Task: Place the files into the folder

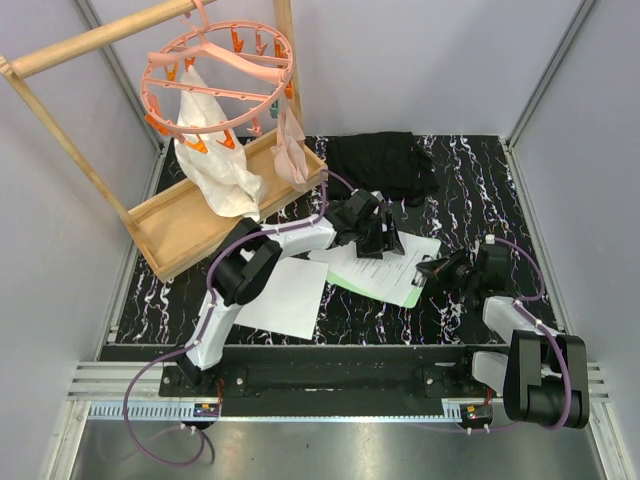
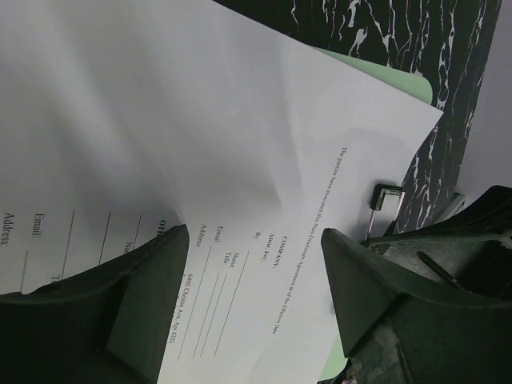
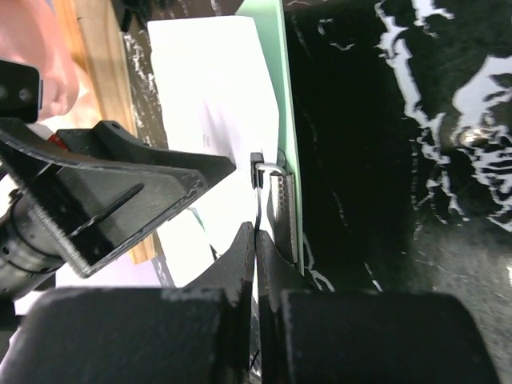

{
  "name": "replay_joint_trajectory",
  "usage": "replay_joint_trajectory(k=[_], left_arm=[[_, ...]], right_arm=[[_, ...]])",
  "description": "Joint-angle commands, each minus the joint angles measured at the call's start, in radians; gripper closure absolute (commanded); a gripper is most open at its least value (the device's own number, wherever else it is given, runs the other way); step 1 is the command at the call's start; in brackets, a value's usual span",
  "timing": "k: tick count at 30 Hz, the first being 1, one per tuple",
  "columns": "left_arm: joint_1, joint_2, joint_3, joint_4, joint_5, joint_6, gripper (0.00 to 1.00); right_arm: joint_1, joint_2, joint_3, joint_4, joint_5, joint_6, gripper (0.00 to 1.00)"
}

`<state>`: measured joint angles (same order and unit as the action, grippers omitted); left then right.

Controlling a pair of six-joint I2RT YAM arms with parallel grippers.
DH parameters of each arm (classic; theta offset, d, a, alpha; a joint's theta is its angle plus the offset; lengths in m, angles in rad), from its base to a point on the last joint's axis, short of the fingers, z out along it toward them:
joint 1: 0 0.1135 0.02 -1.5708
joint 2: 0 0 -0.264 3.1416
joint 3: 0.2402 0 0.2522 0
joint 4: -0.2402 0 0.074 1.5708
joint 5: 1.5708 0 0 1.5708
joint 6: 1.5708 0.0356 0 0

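On folder (image 1: 396,294): sheet (image 2: 240,160) printed "COMPANY", "Address:", "Email:".

files (image 1: 392,258) on folder (image 1: 398,294), loose sheet (image 1: 285,298) left

White links (image 1: 212,330) are joined by black joints (image 1: 545,385) on both arms. Purple cables (image 1: 128,400) are looped alongside. The left gripper (image 1: 385,240) and right gripper (image 1: 431,270) are moulded in angular matte black; bases are bolted to a black rail (image 1: 340,378).

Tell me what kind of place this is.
Probably a robot test cell: plain grey walls enclose a black marbled table, the left arm and right arm are bolted at its near edge, with staged props like a pink peg hanger and green folder.
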<state>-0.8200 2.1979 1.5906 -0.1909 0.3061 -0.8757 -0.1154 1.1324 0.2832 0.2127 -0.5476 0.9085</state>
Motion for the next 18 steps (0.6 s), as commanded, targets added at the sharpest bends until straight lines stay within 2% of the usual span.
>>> replay_joint_trajectory(k=[1, 10, 12, 13, 14, 15, 18], left_arm=[[-0.048, -0.015, -0.029, 0.019, 0.025, -0.054, 0.25], [-0.059, -0.044, -0.043, 0.034, 0.028, -0.060, 0.25], [-0.062, -0.049, -0.038, 0.036, 0.039, -0.036, 0.22], [-0.064, -0.062, -0.034, 0.034, 0.039, -0.022, 0.20], [-0.067, -0.072, -0.031, 0.027, 0.031, -0.007, 0.19], [-0.068, -0.082, -0.024, 0.007, 0.024, 0.027, 0.17], [-0.067, -0.121, 0.008, -0.050, -0.004, 0.092, 0.10]], right_arm=[[0.003, -0.020, 0.031, 0.056, -0.003, -0.011, 1.00], [0.005, -0.005, 0.051, 0.004, 0.024, -0.057, 1.00], [0.005, -0.003, 0.066, -0.060, 0.028, -0.083, 0.99], [0.005, -0.005, 0.095, -0.097, 0.029, -0.098, 0.94], [0.005, -0.011, 0.114, -0.142, 0.037, -0.130, 0.81], [0.005, -0.023, 0.134, -0.262, 0.066, -0.149, 0.72], [0.005, -0.058, 0.214, -0.462, 0.145, -0.204, 0.53]])
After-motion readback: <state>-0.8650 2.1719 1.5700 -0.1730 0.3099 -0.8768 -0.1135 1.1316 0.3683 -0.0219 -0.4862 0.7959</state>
